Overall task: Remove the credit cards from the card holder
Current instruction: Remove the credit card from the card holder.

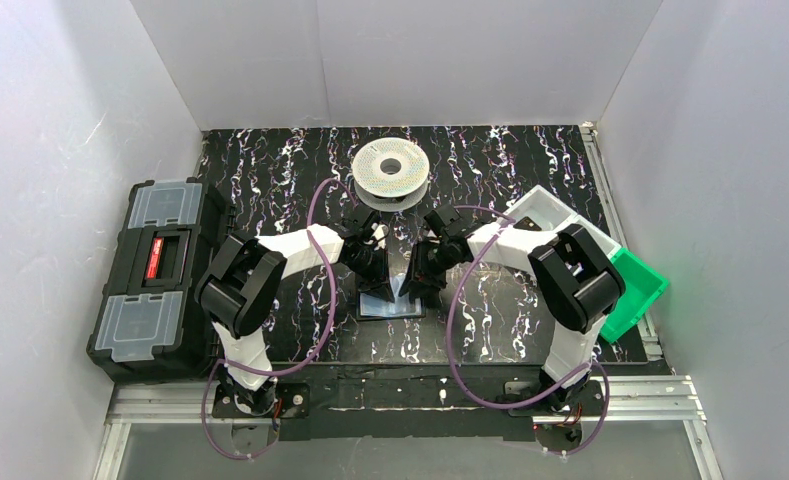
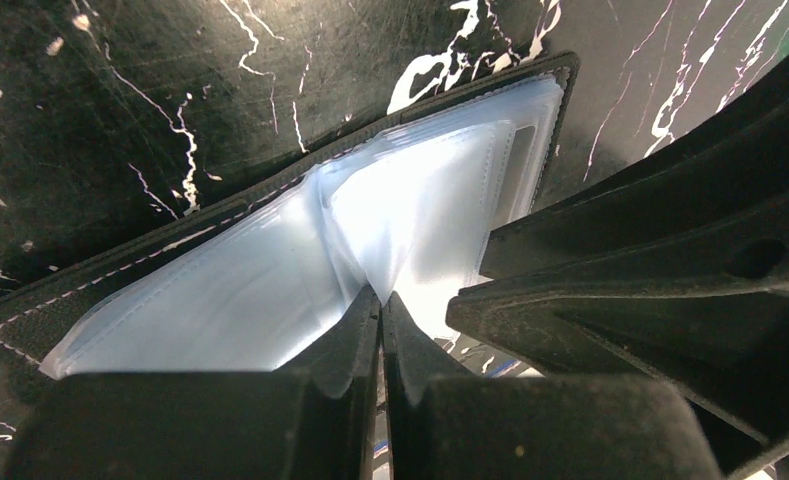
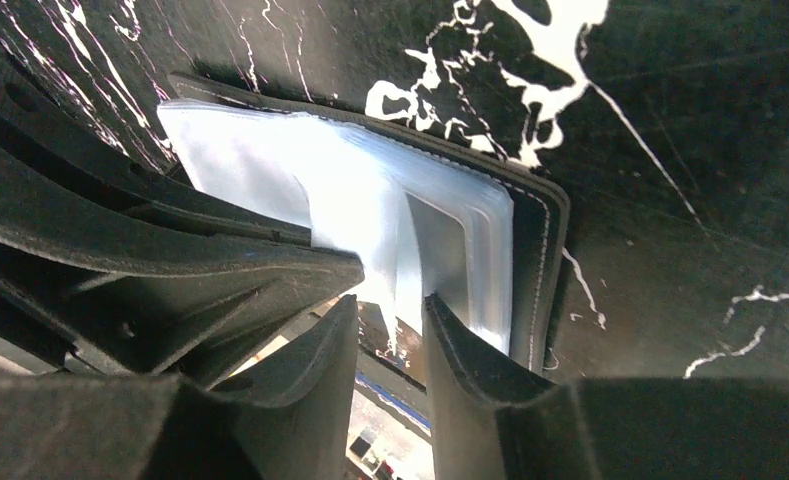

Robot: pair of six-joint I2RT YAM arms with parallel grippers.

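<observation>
Our left claw (image 2: 380, 300) is closed tight, its tips meeting at the fold of the clear bluish plastic sleeves (image 2: 250, 290). Our right claw (image 3: 390, 315) stands part-way open over their edge, gripping nothing we can make out. The flat black folding card holder (image 3: 542, 240) lies spread open on the black white-veined worktop (image 1: 270, 170), between both arms.

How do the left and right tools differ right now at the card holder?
The left tool is shut, tips meeting at a raised fold of the clear sleeves; the right tool stands open, gripping nothing visible. The left tool works from the card holder's left side, the right tool from its right. Both hover low over the open holder.
</observation>
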